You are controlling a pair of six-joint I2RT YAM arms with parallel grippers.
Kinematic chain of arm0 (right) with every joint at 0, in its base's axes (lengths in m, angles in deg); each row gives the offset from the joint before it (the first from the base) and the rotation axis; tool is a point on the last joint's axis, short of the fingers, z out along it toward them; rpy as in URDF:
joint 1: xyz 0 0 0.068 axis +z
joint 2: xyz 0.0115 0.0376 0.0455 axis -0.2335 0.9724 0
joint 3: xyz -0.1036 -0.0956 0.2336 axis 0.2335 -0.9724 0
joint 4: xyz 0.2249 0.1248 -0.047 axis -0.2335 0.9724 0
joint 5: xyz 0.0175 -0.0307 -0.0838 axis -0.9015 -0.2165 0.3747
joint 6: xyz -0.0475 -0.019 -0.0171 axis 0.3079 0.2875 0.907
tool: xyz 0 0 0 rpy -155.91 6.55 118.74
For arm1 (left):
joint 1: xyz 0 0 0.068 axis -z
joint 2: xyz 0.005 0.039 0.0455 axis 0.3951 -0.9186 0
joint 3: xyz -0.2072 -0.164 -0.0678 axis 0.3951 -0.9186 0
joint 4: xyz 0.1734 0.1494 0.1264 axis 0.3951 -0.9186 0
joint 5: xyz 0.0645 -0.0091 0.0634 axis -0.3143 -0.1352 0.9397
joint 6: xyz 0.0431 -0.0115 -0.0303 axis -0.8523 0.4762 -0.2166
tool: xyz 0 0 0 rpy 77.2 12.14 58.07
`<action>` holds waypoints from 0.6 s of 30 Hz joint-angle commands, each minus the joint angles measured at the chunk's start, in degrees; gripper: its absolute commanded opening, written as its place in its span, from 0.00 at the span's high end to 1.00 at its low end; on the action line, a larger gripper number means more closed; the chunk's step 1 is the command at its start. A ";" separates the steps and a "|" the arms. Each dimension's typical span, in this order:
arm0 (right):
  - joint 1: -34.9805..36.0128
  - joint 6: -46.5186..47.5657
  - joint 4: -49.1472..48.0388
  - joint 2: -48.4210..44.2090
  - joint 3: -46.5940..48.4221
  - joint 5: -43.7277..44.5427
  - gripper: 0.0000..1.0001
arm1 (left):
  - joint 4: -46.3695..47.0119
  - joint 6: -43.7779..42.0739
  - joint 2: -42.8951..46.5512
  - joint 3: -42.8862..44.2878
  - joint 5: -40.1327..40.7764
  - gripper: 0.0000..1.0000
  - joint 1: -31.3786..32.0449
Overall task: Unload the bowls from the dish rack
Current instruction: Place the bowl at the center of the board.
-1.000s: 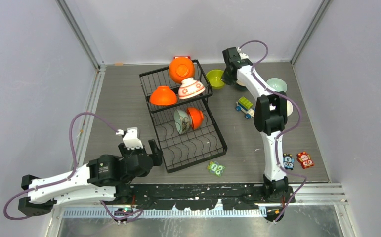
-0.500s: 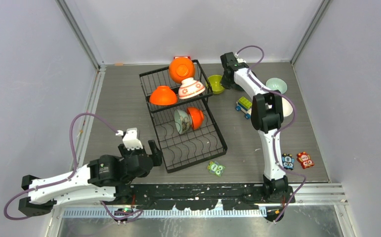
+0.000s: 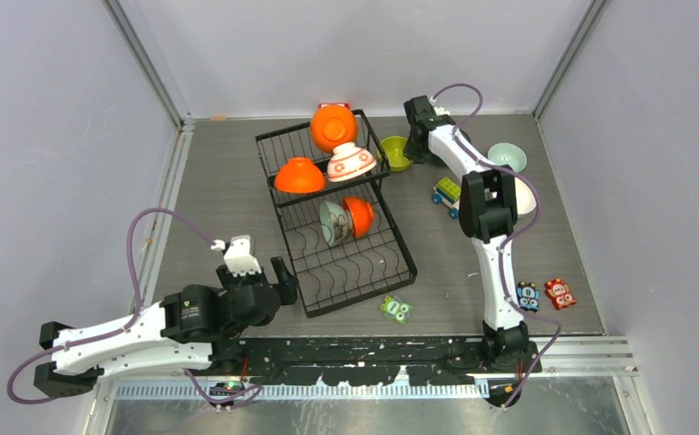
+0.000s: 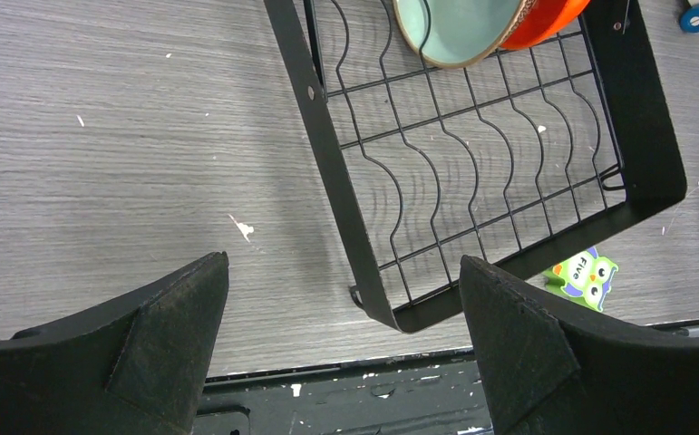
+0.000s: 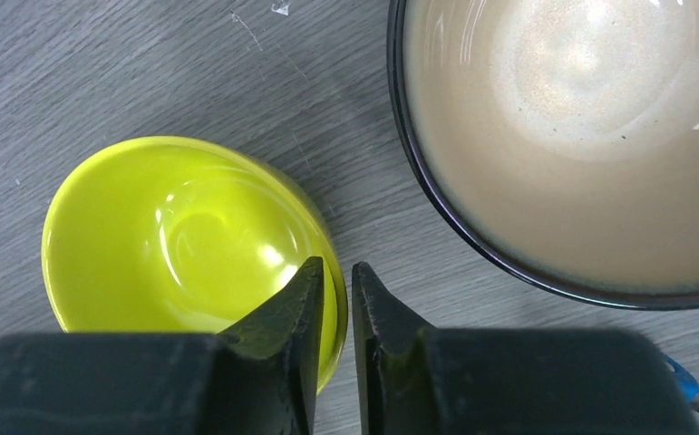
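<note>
Though I cannot tell whether my right gripper (image 5: 337, 272) pinches the glossy lime green bowl (image 5: 182, 236), I should open fully before lifting away.

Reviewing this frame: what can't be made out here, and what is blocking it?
- Right gripper on the lime green bowl: the right wrist view shows the fingers straddling its rim, not whether they press; from above the right arm hides them.
- Dark-rimmed bowl: cut off by the right wrist view's top and right edges.
- White bowl: top view, mostly behind the right arm.
</note>
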 commanded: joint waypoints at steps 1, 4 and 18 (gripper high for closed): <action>-0.47 -0.28 -1.59 0.21 3.05 -0.19 0.74 | 0.27 1.53 0.14 -0.27 1.44 0.00 0.10; -0.48 -0.40 -1.51 -0.09 3.16 -0.32 0.68 | 0.16 1.47 0.12 -0.20 1.48 0.00 0.06; -0.32 -1.30 -6.24 -13.95 -4.15 -4.08 0.32 | 0.23 -1.03 1.40 0.53 1.50 0.00 0.05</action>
